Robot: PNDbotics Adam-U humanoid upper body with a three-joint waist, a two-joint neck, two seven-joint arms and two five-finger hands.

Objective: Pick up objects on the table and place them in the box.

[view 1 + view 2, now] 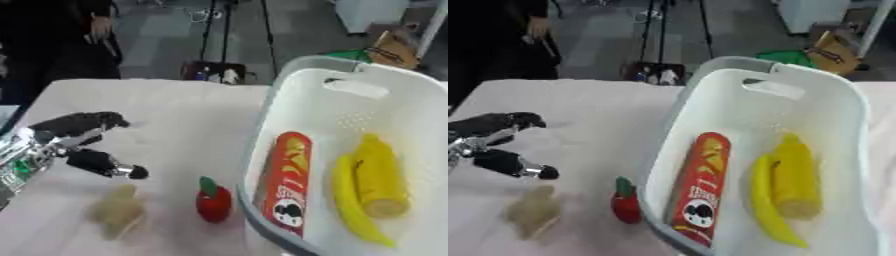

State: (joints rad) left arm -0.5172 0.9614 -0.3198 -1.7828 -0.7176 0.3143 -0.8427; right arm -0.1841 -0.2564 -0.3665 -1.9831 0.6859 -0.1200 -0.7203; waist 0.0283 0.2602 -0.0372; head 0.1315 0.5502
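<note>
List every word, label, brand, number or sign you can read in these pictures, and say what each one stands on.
None can be read.
Tall red cylindrical snack can lying in the white plastic basket: white lettering along its side and a round black-and-white emblem near its lower end, both too blurred to read.
Brown cardboard box on the floor beyond the table: dark marks, unreadable.
The other things show no lettering.

Tabletop (166, 110), pale cloth-covered. Lying directly on it: white basket (367, 75) at right, red apple (213, 202) just beside its wall, beige lumpy item (117, 214) further left.
</note>
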